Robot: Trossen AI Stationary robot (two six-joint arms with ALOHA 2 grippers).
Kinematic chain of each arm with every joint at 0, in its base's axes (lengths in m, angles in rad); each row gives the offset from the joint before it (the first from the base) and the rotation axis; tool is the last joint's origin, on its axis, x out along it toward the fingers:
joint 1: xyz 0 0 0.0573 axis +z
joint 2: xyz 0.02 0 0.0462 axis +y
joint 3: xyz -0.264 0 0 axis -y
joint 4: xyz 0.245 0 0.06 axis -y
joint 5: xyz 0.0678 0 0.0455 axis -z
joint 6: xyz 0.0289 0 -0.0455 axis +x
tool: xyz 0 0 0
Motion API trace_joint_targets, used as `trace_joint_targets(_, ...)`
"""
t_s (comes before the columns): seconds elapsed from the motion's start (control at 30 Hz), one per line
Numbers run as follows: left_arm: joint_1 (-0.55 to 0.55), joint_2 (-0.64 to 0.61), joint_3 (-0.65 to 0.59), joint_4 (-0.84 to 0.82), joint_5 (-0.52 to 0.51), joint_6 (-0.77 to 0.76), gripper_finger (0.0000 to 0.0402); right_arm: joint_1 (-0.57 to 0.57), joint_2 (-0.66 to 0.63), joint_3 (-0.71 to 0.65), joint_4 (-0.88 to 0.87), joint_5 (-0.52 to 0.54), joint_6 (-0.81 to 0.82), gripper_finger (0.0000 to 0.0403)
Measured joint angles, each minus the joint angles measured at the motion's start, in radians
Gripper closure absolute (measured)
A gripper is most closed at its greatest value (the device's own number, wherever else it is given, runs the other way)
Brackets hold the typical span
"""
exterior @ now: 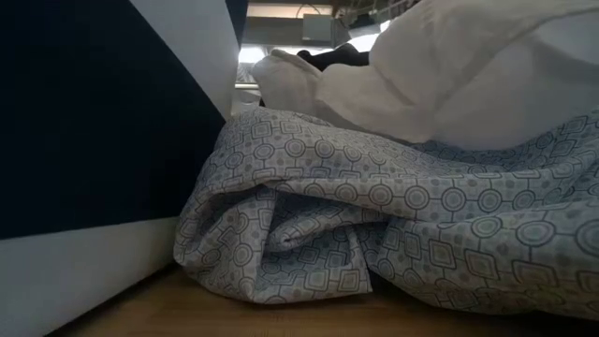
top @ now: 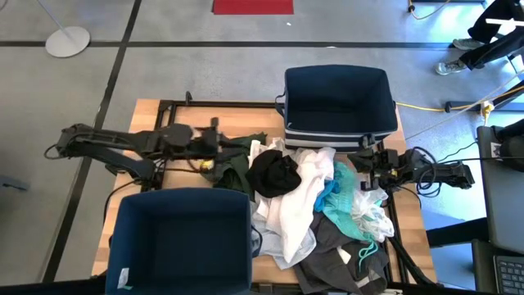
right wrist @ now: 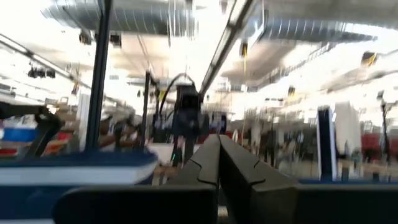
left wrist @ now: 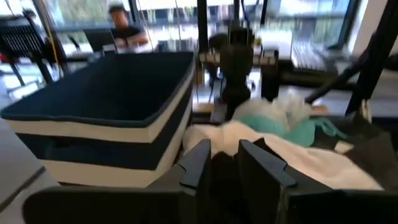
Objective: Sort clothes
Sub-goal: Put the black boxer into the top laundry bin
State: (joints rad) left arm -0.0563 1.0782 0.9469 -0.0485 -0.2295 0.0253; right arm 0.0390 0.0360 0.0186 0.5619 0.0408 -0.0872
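Jaws first: the left gripper (left wrist: 222, 163) has its fingers apart with a narrow gap, nothing between them, aimed at the dark garments at the near edge of the pile; the right gripper (right wrist: 219, 163) has its fingers pressed together on nothing, its wrist view looking level over a bin rim into the room, which suggests it is lifted clear and moving.

In the high view the left gripper (top: 214, 145) sits at the dark olive green garment (top: 232, 166), beside the black garment (top: 273, 174), so a pick from that side looks to be the step in hand; the right gripper (top: 378, 163) moves above the pile's right side, close to the teal garment (top: 342, 201).

The clothes lie heaped in the middle of the table (top: 147, 111), between the two navy bins: the white garment (top: 288, 215) spreads through the centre, a dark grey garment (top: 334, 260) hangs at the front edge, and the patterned light grey cloth (exterior: 393, 225) fills the low view, touching the near bin (top: 180, 242). The far bin (top: 337, 98) looks empty, so sorting seems barely begun; the layers overlap, so one garment may drag another along.
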Motion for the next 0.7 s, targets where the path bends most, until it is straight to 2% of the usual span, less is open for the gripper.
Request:
trace_joint_targets(0.17,0.000,0.152,0.178,-0.171,0.000,-0.023,0.0329,0.000,0.000,0.001,0.100,-0.010,-0.074,0.0391)
trace_joint_targets(0.3,-0.002,0.238,0.266,-0.202,0.009,-0.017,0.0329,0.000,0.000,0.001,0.166,-0.018,-0.108,0.0391)
trace_joint_targets(0.57,-0.005,0.319,0.290,-0.131,0.017,0.088,0.0325,0.000,0.019,0.003,0.325,-0.115,-0.154,0.0391)
trace_joint_targets(0.7,0.003,0.333,0.290,-0.110,0.017,0.094,0.0285,0.000,0.051,0.052,0.327,-0.139,-0.155,0.0391)
